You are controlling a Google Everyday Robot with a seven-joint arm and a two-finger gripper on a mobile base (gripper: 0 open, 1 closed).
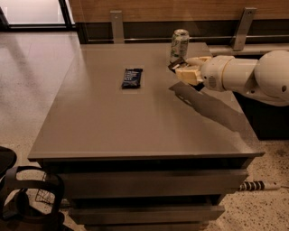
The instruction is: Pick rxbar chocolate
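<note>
Two wrapped bars show in the single camera view, and they lie well apart. The short, wide dark blue wrapped bar lies flat on the grey flat-topped bench, left of the middle and toward the far edge. The long, slim black wrapped rxbar chocolate is off the bench top, pinched between the cream-coloured fingers of the gripper. One dark end pokes out to the left of the fingers, and a darker bit shows beneath the wrist.

The gripper hangs over the far right part of the bench, just in front of a pale green-and-white drink can that stands upright near the far edge. The gripper points left, and the white rounded arm comes in from the right side. A long dark shadow of the arm lies on the bench top below it, apart from the gripper itself.

Behind the bench runs a wood-panelled wall with two grey metal brackets leaning against it. Grey drawer fronts sit under the bench top. A black chair-like frame stands on the speckled floor at the lower left.
</note>
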